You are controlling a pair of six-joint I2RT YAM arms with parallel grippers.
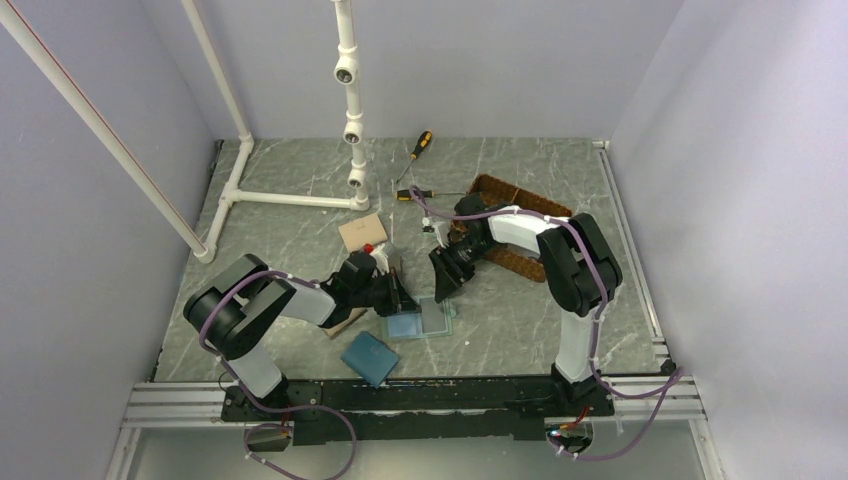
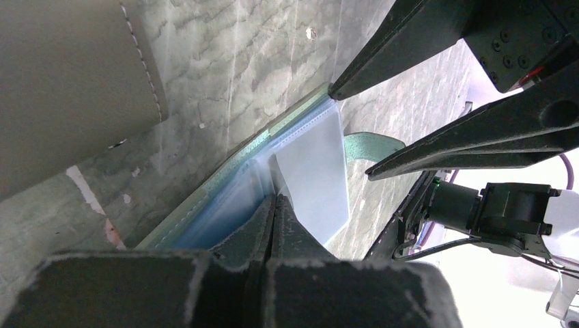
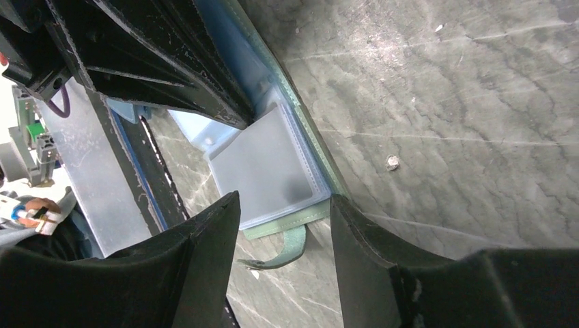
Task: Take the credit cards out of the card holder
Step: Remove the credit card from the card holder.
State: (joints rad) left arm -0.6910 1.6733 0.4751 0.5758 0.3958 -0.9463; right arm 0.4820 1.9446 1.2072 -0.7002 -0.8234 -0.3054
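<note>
The card holder (image 1: 421,319) lies open on the table, its pale blue-green inside up. My left gripper (image 1: 401,297) is shut, its tips (image 2: 275,199) pressed on the holder's inner pockets (image 2: 225,219). A pale whitish sheet (image 3: 263,164) fills the clear pocket; I cannot tell if it is a card. The black and orange-tan cards are out of view. My right gripper (image 3: 283,205) is open at the holder's outer edge, over the green snap strap (image 3: 292,247). It holds nothing. It also shows in the top view (image 1: 445,285).
A dark blue wallet (image 1: 370,358) lies near the front edge. A tan wallet (image 1: 362,232) lies behind the left gripper, a grey-brown one (image 2: 68,82) beside it. A woven basket (image 1: 520,240) sits under the right arm. Two screwdrivers (image 1: 421,147) and a white pipe frame (image 1: 350,100) stand behind.
</note>
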